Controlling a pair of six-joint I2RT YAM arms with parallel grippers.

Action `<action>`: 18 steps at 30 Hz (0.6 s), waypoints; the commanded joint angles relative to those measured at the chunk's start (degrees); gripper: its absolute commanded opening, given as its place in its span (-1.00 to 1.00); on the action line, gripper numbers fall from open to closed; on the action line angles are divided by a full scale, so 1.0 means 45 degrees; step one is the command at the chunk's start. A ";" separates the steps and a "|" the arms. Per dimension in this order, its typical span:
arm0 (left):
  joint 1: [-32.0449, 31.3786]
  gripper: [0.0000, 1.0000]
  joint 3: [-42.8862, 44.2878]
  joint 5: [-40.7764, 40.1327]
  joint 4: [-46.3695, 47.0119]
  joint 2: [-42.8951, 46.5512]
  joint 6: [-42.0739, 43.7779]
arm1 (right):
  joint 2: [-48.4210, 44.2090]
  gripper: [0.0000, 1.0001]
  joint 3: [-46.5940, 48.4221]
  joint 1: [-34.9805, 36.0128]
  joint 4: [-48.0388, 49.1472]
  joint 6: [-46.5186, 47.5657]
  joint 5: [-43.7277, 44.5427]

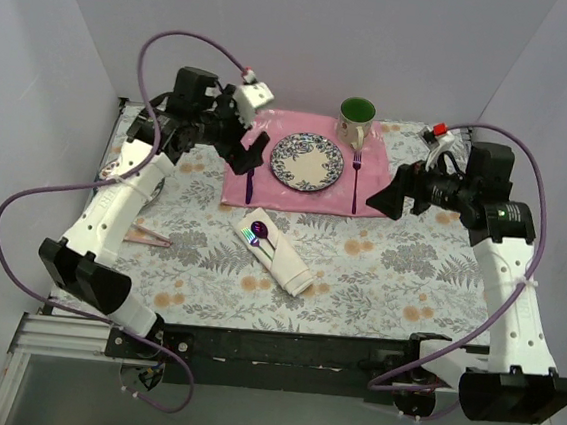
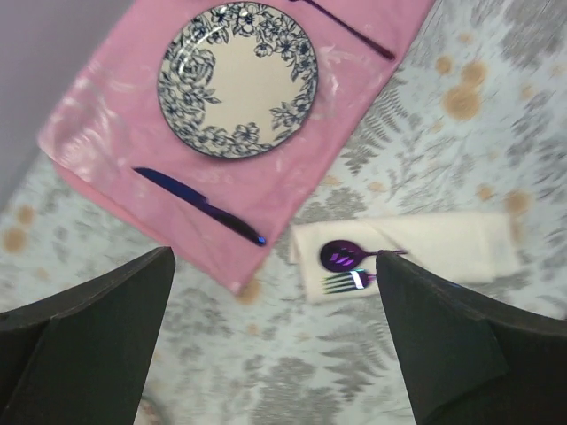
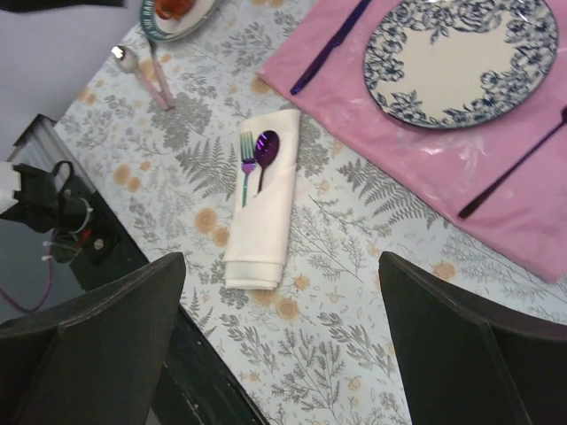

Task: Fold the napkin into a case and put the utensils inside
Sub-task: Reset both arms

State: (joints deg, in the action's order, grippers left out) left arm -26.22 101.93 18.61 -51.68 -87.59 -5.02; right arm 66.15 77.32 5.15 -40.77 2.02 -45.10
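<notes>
**A:** Top view, status?
**B:** The napkin (image 1: 281, 261) is already folded into a narrow case. It lies diagonally on the floral tablecloth (image 1: 399, 264), just in front of the pink placemat (image 1: 295, 200). The utensils (image 1: 260, 233) poke out of its far end.
**A:** Left wrist?
**B:** The left gripper (image 2: 275, 354) is spread wide with nothing between the fingers. The spoon (image 2: 340, 257) and small fork (image 2: 349, 282) show their heads at the case (image 2: 443, 248) mouth, handles tucked inside.
**A:** Right wrist?
**B:** The right gripper (image 3: 283, 354) is spread too, and empty. Both pieces sit in the pocket.
**A:** Anything left?
**B:** My read: fold and insert both look done. At most, the arms need to retract.
</notes>
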 commanded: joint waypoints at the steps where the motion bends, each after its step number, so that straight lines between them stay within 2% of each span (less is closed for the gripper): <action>1: 0.2657 0.97 0.0729 0.3241 -0.1776 0.0245 -0.6437 | -0.1357 0.97 -0.1902 -0.0382 -0.0569 0.0781 0.1993; 2: 0.3049 0.96 -0.0007 0.3537 -0.1738 0.0323 -0.7662 | -0.1612 0.97 -0.2295 -0.0537 -0.0510 0.0801 0.2227; 5: 0.4299 0.96 -0.1494 0.3910 -0.1036 0.1064 -0.8942 | -0.2452 0.97 -0.3368 -0.0888 -0.0412 0.1130 0.3009; 7: 0.4887 0.96 -0.2667 0.3447 -0.0665 0.1745 -0.9002 | -0.2902 0.97 -0.3801 -0.0929 -0.0528 0.1443 0.3711; 13: 0.5064 0.96 -0.6630 0.1881 -0.0176 0.2940 -0.8301 | -0.3547 0.97 -0.5014 -0.0988 -0.0997 0.2792 0.5177; 18: 0.5260 0.96 -0.8391 0.1568 0.0487 0.3761 -0.7831 | -0.3391 0.97 -0.5033 -0.0968 -0.1076 0.3027 0.5257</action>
State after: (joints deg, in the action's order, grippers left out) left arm -3.33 68.07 27.68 -52.38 -74.61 -41.28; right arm 51.24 54.52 0.84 -46.02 12.93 -23.79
